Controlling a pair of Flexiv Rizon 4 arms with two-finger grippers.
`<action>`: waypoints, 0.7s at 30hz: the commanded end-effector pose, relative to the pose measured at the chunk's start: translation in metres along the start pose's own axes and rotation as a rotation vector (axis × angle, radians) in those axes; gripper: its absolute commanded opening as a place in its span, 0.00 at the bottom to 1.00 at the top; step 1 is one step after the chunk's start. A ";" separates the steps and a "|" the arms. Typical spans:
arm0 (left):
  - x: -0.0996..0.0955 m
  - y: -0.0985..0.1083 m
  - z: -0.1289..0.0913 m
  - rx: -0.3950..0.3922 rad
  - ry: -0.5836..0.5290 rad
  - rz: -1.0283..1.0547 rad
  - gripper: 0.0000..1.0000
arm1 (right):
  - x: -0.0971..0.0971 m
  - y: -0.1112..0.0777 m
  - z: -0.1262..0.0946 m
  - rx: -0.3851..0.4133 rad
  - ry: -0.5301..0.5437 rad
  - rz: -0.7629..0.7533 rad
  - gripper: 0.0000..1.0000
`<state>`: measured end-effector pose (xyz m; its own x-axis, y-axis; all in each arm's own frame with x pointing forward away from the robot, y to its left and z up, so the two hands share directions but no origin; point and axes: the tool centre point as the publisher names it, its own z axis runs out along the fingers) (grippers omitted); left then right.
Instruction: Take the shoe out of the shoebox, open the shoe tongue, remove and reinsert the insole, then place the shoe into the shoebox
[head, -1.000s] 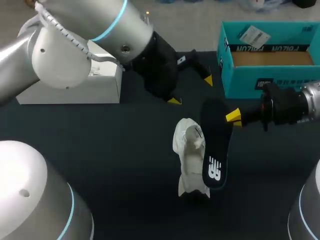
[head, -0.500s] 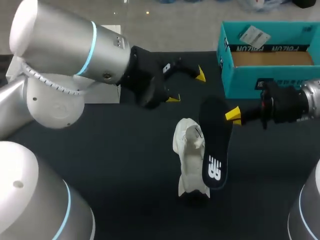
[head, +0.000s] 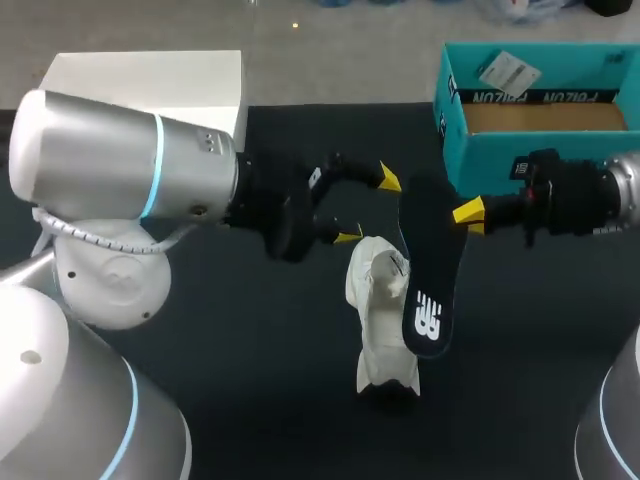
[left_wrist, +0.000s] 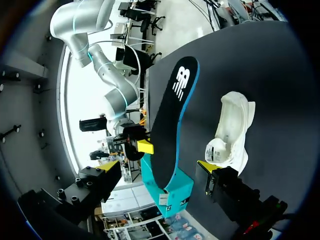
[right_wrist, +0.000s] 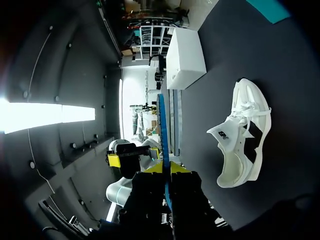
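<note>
A white shoe (head: 380, 310) stands upright on the dark table (head: 250, 400); the wrist views also show the shoe (left_wrist: 231, 134) (right_wrist: 243, 141). Beside it hangs a black insole (head: 430, 280) with a blue underside, one end pinched by my right gripper (head: 468, 212). Edge-on, the insole (right_wrist: 163, 132) rises from between my right gripper (right_wrist: 167, 169)'s shut fingers. My left gripper (head: 368, 207) stands open just left of the insole's upper end, above the shoe. From my left gripper (left_wrist: 157, 167), the insole (left_wrist: 170, 125) is ahead of the spread fingers, untouched.
The teal shoebox (head: 540, 150) stands open at the back right, close behind my right gripper, with a paper tag inside. A white box (head: 150, 85) sits at the back left. My left arm's bulky links cover the table's left side.
My left arm has swung down and toward the shoe, bringing its open gripper close to the insole. My right gripper has lifted the insole's held end slightly.
</note>
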<state>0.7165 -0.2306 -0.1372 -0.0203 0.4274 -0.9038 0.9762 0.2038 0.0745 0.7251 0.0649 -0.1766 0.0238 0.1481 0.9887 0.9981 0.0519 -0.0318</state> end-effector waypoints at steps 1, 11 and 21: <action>0.005 -0.006 0.013 0.002 -0.297 0.004 1.00 | 0.005 -0.003 0.000 0.008 0.025 -0.001 0.00; 0.004 -0.006 0.033 0.007 -0.383 -0.007 0.82 | 0.017 -0.012 0.007 0.062 0.024 0.010 0.00; 0.002 -0.008 0.049 0.020 -0.419 -0.019 0.49 | 0.010 -0.016 0.017 0.089 0.049 0.031 0.00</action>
<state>0.7172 -0.2636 -0.1561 0.0264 0.1133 -0.9932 0.9821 0.1823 0.0470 0.7061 0.0790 -0.1643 0.0579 0.1082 0.9924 0.9889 0.1303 -0.0719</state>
